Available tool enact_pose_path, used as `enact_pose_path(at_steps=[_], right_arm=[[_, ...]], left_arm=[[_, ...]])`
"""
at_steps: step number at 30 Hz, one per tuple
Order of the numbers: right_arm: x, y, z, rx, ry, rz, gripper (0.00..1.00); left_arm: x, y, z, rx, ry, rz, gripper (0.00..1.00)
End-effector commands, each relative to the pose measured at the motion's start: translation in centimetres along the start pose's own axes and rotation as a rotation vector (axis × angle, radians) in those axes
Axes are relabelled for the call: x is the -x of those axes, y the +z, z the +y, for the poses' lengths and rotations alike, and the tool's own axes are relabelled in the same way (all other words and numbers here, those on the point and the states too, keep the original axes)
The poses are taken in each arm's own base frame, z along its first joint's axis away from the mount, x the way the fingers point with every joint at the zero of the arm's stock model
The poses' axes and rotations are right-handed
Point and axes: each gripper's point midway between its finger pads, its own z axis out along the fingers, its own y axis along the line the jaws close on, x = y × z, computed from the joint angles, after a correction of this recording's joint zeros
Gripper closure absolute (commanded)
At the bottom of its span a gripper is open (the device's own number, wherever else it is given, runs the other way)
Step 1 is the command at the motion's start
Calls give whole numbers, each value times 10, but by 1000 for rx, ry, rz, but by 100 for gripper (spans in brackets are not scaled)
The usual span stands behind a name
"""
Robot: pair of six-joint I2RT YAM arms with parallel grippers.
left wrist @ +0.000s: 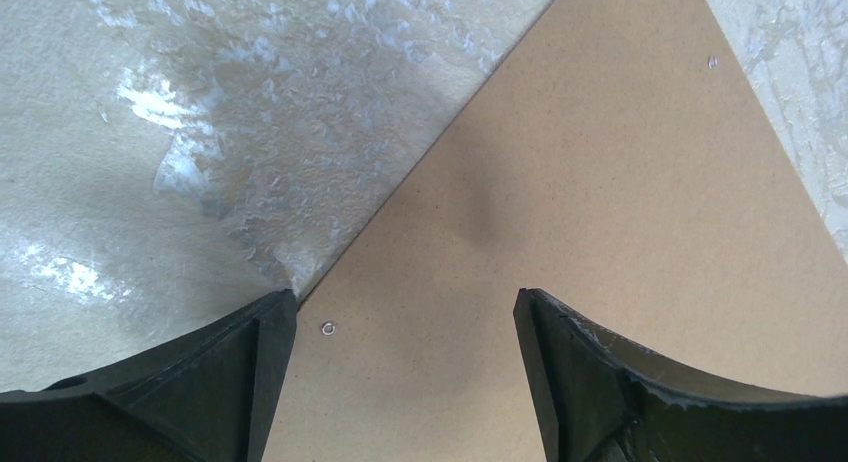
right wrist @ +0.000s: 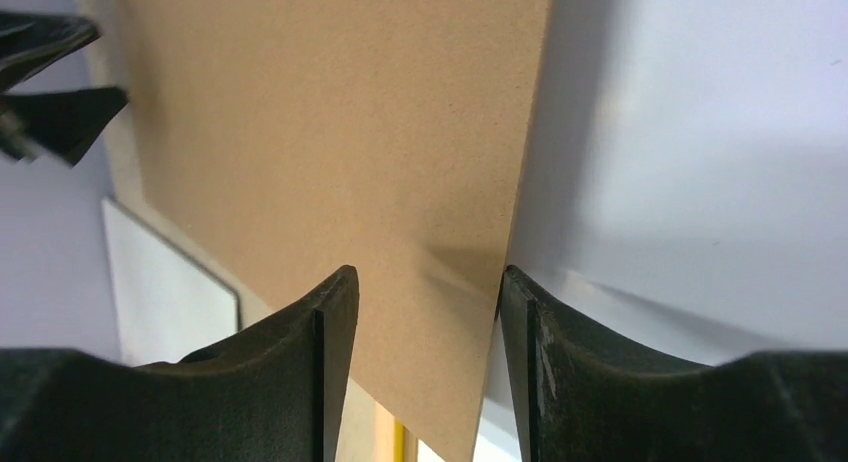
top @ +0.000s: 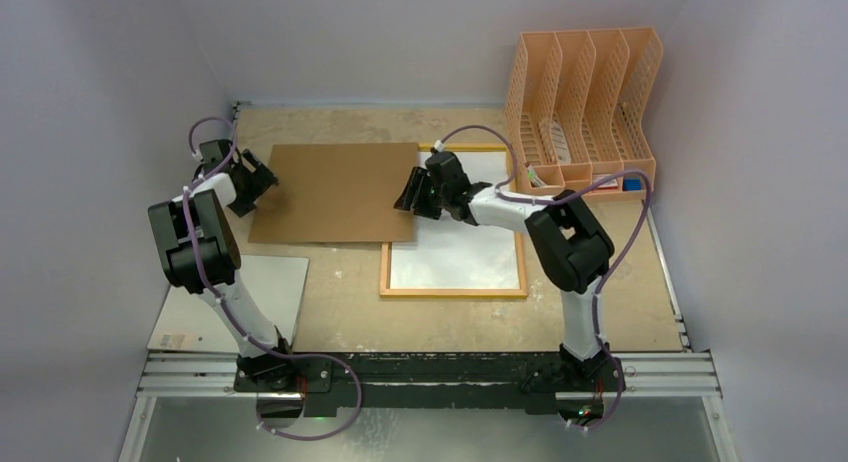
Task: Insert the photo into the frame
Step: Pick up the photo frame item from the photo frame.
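The frame (top: 452, 293) lies on the table with its light wood side up. A plain white sheet (top: 460, 247) fills it, which looks like the photo lying face down; no print shows. A brown backing board (top: 330, 192) lies left of it, its right edge over the frame's top left corner. My right gripper (top: 408, 194) is open at the board's right edge; in the right wrist view (right wrist: 428, 272) the board (right wrist: 330, 112) and the white sheet (right wrist: 700, 132) show between the jaws. My left gripper (top: 268, 179) is open over the board's left edge (left wrist: 405, 294).
A peach file rack (top: 580, 102) stands at the back right. A blank grey-white panel (top: 255, 292) lies at the near left beside the left arm. Grey walls close in the left, back and right. A strip of the frame's yellow edge (right wrist: 400, 444) shows under the board.
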Motion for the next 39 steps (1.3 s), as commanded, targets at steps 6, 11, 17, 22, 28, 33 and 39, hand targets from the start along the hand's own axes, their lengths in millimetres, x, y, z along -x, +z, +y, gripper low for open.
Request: enact_pose_path(at_steps=[6,11,17,22,28,33,39], right_arm=[[21,-90,143,595,-41,-50,46],[19,-93,137,587,19,-41,51],[12,-82,134,582,58,16,60],[6,-74,133,570,77,61,61],[11,-73,126,509,85,36,67],[18,-77,120,455,85,-2,74],[27,-82,124,424,89,-20,100]], left_arm=[[-64,3,-3,-23,-53,242,17],[-63,3,-3,-24,-51,241,18],[-61,1,-6,-36,-49,239,18],[-62,0,-7,-46,-47,242,18],[-58,-2,-8,-43,-40,230,18],[-47,-11,-13,-41,-17,197,18],[-18,-43,-27,-60,59,107,17]])
